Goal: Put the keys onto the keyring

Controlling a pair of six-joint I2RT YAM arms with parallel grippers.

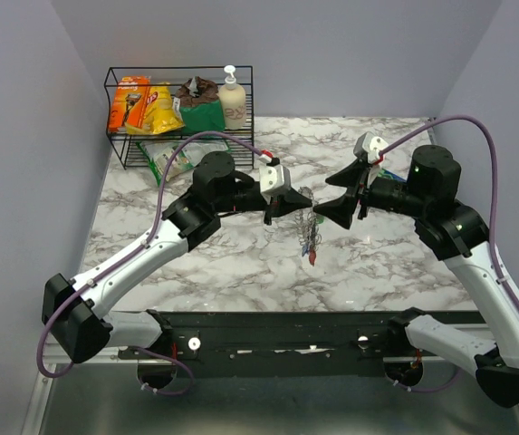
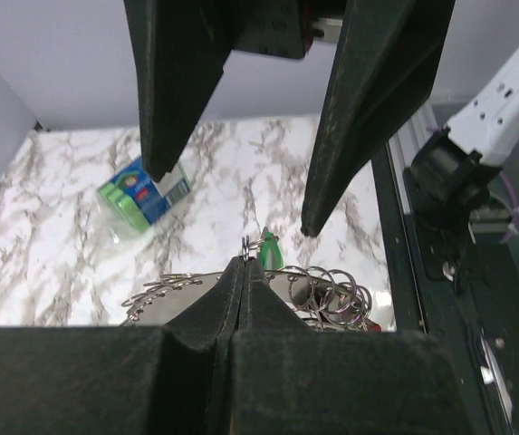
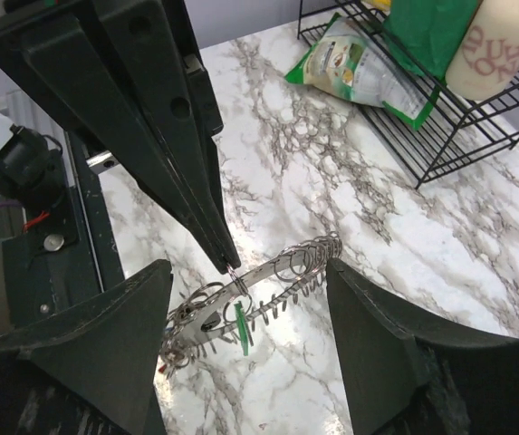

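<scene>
The keyring (image 3: 282,268) is a curved metal band crowded with small silver rings, and it hangs in the air above the marble. My left gripper (image 2: 244,265) is shut, pinching a small ring on that band; its tip also shows in the right wrist view, left gripper (image 3: 227,263). A green key (image 3: 241,328) dangles just below the pinch, green key (image 2: 268,246). A red key (image 2: 375,325) peeks out at the band's end. My right gripper (image 3: 250,313) stands open with a finger on each side of the keyring and touches nothing. From above, the keyring (image 1: 308,225) hangs between left gripper (image 1: 299,202) and right gripper (image 1: 326,197).
A black wire rack (image 1: 119,113) at the back left holds snack bags and a soap bottle (image 1: 232,101). A green packet (image 1: 170,161) lies on its lower shelf, sticking out over the front edge, green packet (image 2: 139,192). The table's front rail (image 1: 286,344) runs along the near edge.
</scene>
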